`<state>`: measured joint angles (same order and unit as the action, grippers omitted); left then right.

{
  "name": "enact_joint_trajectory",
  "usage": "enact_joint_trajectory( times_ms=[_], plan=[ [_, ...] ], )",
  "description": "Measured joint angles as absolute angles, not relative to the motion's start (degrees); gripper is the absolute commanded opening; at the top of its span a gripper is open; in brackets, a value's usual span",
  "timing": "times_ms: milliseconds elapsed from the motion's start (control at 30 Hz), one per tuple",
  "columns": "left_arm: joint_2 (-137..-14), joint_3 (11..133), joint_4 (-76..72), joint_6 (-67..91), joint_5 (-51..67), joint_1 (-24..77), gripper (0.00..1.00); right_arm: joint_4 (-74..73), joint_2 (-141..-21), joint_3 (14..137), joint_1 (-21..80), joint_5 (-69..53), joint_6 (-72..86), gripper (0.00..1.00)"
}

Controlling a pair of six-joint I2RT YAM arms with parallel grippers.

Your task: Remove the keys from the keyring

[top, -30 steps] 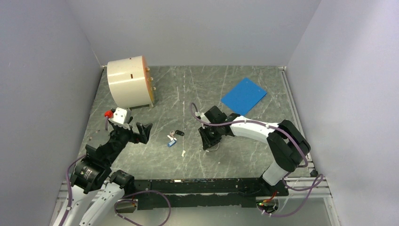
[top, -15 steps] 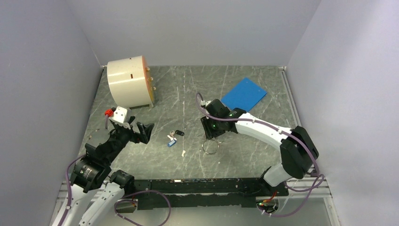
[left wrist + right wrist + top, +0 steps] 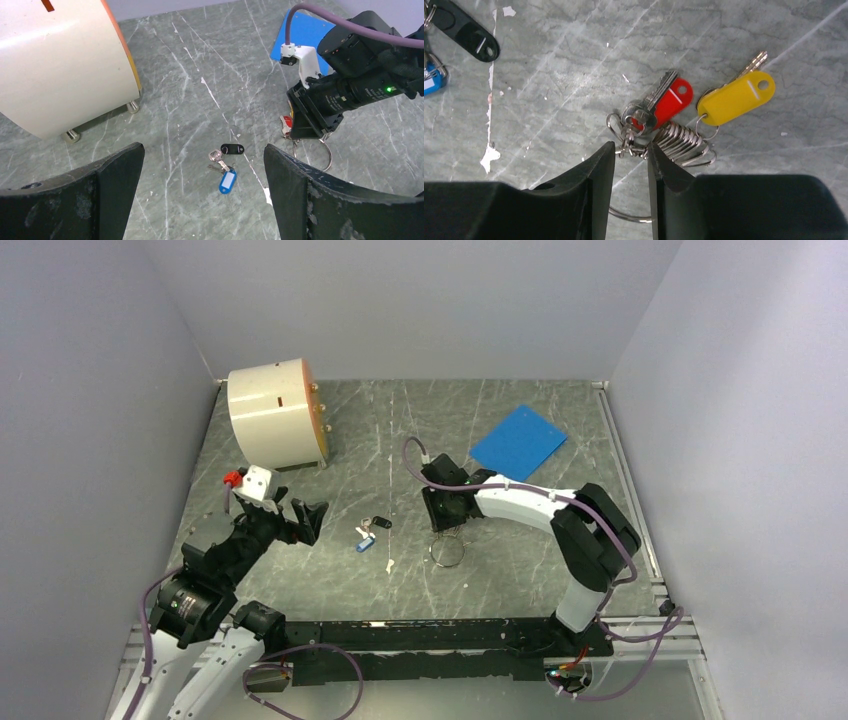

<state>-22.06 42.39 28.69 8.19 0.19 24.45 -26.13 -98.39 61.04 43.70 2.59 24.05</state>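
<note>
Progress looks partial to us. Two tagged keys, one with a blue tag [image 3: 227,181] and one with a black tag [image 3: 466,35], lie by themselves at the middle of the bench [image 3: 520,560], apart from any ring, so we judge them already off. The red-tagged key [image 3: 669,102] and the yellow-tagged key [image 3: 736,97] are still attached, each hooked through small loops [image 3: 679,142] bunched on the keyring [image 3: 629,216]. Those two are what is left.

In the overhead view the keyring lies flat on the bench just right of centre, directly below the right gripper [image 3: 631,150]. Its jaws stand only a narrow slit apart, with the short chain of links under the red key sitting at their mouth. We cannot tell whether they pinch those links or only frame them. The left gripper [image 3: 202,150] hovers at the lower left of the overhead view with its jaws spread wide and nothing between them.

The tags are glossy oblong plastic with a punched hole at one end. The keys are small, flat, silvery metal with cut teeth. The ring is thin bright wire, and its loops are stacked like a tight coil. The bench is grey-green stone-patterned sheet, veined white and chipped in places.
</note>
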Motion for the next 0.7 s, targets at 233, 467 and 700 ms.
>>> enact_joint_trajectory(
  times_ms=[233, 467, 700],
  plan=[
    [-22.7, 42.4, 28.6, 8.2, 0.3, 24.4, 0.95, -23.8, -100.6, 61.4, 43.7, 2.1, 23.6, 0.02],
    [-23.5, 42.4, 28.6, 8.2, 0.5, 24.4, 0.95, -23.2, -101.1, 62.5, 44.1, 0.9, 19.9, 0.00],
    [-24.3, 42.4, 28.6, 8.2, 1.2, 24.2, 0.95, -24.9, -98.8, 62.7, 46.4, -0.3, 13.9, 0.00]
  ],
)
